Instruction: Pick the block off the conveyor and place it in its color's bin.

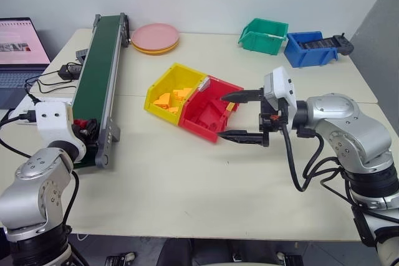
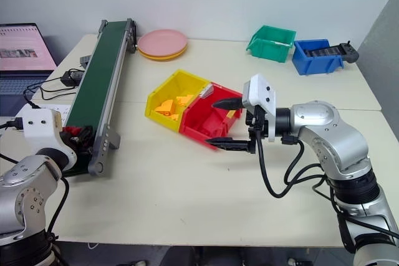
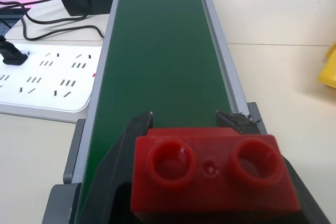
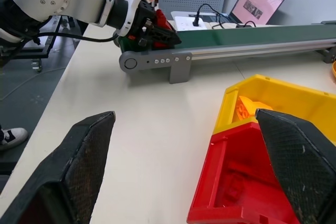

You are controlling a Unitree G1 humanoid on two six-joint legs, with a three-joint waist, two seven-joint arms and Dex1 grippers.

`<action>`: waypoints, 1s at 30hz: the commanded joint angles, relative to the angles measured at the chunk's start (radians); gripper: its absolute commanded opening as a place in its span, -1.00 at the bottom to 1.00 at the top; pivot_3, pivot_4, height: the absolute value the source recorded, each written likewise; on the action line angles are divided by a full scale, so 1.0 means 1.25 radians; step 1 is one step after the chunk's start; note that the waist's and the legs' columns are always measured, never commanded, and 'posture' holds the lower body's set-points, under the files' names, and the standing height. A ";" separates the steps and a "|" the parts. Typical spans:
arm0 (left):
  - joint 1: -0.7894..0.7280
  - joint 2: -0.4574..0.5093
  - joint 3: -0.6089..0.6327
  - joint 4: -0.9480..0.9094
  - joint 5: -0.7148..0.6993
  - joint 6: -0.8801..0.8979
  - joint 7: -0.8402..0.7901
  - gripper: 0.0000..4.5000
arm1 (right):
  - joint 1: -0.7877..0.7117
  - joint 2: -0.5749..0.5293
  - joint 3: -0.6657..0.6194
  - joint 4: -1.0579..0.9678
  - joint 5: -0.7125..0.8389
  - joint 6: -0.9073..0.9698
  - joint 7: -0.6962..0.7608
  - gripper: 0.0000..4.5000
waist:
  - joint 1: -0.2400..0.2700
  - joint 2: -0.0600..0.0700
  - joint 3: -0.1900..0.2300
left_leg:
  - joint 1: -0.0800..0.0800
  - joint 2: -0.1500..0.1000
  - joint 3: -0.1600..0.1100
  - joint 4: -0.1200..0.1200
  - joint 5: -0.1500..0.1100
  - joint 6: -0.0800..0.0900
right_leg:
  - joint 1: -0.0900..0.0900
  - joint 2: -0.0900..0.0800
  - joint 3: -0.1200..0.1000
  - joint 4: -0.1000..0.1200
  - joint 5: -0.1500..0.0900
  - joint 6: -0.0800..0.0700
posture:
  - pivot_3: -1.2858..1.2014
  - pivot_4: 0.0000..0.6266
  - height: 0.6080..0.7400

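Red block (image 3: 212,174) between left fingers (image 3: 128,135), white power strip (image 3: 44,80) beside conveyor (image 3: 157,51).

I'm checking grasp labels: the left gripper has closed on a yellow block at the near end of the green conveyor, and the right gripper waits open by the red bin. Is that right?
Not quite: the block is red, not yellow, as the left wrist view shows. The rest stands: the left gripper is closed on it at the conveyor's near end, and the right gripper waits open by the red bin.
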 commanded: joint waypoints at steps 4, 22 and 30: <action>-0.062 0.049 -0.048 -0.066 -0.010 -0.003 -0.033 -0.32 | -0.022 -0.026 -0.038 -0.018 0.007 -0.014 0.014 1.00 | 0.001 0.000 0.000 | 0.000 0.000 0.000 0.000 0.000 0.000 | 0.000 0.000 0.000 0.000 0.000 0.000 | 0.03 -0.52 1.00; -0.442 -0.043 -0.535 0.249 0.009 -0.233 -0.361 -0.32 | 0.167 -0.225 -0.209 -0.245 0.033 0.084 -0.089 1.00 | -0.003 0.000 0.000 | -0.002 0.000 0.001 0.000 0.000 0.000 | 0.000 0.001 0.001 -0.003 0.000 0.000 | 0.03 -0.52 1.00; -0.484 -0.082 -0.573 0.394 0.093 -0.352 -0.399 -0.17 | 0.204 -0.229 -0.240 -0.301 0.071 0.137 -0.153 1.00 | 0.000 0.000 0.000 | -0.002 0.000 0.001 0.000 0.000 0.000 | 0.000 0.002 0.001 -0.002 0.000 0.000 | 0.03 -0.52 1.00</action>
